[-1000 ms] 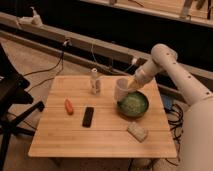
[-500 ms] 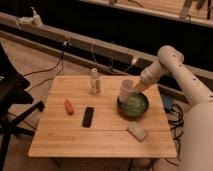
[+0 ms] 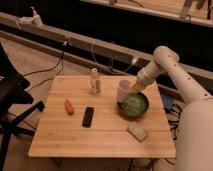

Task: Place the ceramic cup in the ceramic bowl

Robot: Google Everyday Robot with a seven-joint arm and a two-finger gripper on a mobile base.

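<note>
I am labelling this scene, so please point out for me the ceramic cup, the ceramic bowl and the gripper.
ceramic cup (image 3: 123, 91): camera view, on its white side wall.
ceramic bowl (image 3: 142, 110): camera view, on its dark green rim, right side.
gripper (image 3: 135, 88): camera view, at the cup's right side, over the bowl's far edge.

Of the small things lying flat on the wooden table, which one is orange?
The small orange carrot-like piece, at the table's left, far from the pincer. The flat black rectangular device lies beside it; the pale rectangular block lies near the front right.

Gripper (image 3: 134, 87) holds ceramic cup (image 3: 123, 90) above ceramic bowl (image 3: 134, 105) rim
</note>
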